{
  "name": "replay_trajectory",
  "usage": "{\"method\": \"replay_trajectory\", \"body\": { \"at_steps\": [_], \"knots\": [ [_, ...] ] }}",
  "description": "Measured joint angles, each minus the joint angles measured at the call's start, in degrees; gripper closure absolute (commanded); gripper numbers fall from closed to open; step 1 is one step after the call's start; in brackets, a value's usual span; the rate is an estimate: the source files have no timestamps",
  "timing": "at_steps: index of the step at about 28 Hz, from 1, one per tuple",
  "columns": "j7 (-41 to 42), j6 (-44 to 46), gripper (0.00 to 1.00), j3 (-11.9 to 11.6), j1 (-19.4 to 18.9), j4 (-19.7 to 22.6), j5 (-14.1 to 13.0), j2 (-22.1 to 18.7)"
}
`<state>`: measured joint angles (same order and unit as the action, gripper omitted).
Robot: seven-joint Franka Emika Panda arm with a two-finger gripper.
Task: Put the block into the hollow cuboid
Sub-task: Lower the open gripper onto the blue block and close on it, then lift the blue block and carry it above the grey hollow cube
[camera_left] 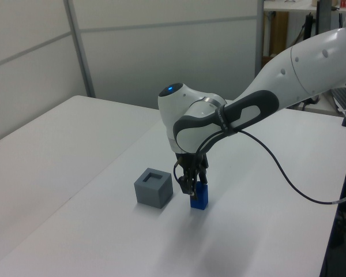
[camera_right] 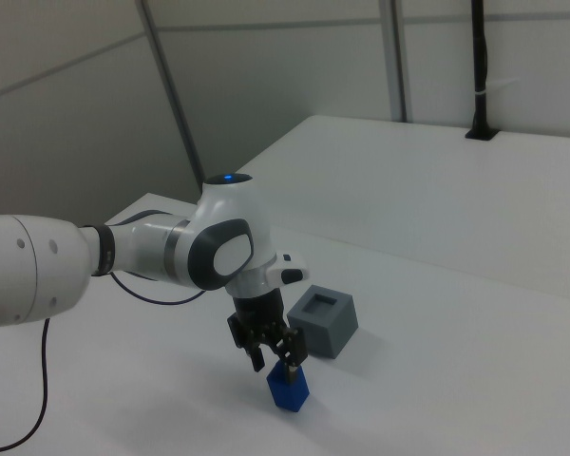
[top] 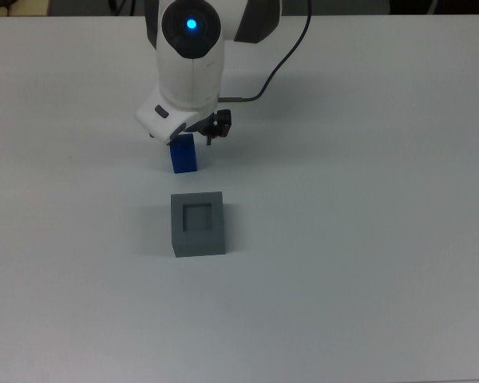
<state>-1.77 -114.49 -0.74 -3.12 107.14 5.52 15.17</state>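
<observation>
One open gripper (camera_right: 274,355) astride upright block (camera_right: 289,388)

Evenly and softly lit from overhead in all three views, bright without harshness. Only faint, diffuse shadows on the white surface (top: 367,239): a pale smudge beside the hollow cuboid (top: 198,223) toward the top view's left, a dim patch under the arm (camera_left: 288,75) in the left view. Slight bluish-grey cast over the surface in the top view, warmer and whiter in the left view. Small glowing blue light on the arm's housing, mildly blown out in the top view. Soft sheen on the white shell, no hard glare. Mild softness overall, no motion blur. Block (camera_right: 288,387) saturated, edges readable. Straight lines undistorted near the borders.
</observation>
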Motion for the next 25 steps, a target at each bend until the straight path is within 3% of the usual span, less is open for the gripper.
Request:
{"method": "replay_trajectory", "body": {
  "at_steps": [9,11,14,17,25],
  "knots": [
    [-2.48,-3.97,0.48,-0.07,0.11,0.02,0.01,0.75],
    [-2.5,-4.02,0.56,-0.09,0.14,0.05,0.19,0.86],
    [-2.53,-4.06,0.82,-0.09,0.14,0.0,0.65,1.0],
    [-2.53,-4.09,0.92,-0.09,0.14,-0.01,0.67,1.0],
    [-2.53,-3.92,0.94,-0.1,0.16,-1.84,0.7,0.63]
  ]
}}
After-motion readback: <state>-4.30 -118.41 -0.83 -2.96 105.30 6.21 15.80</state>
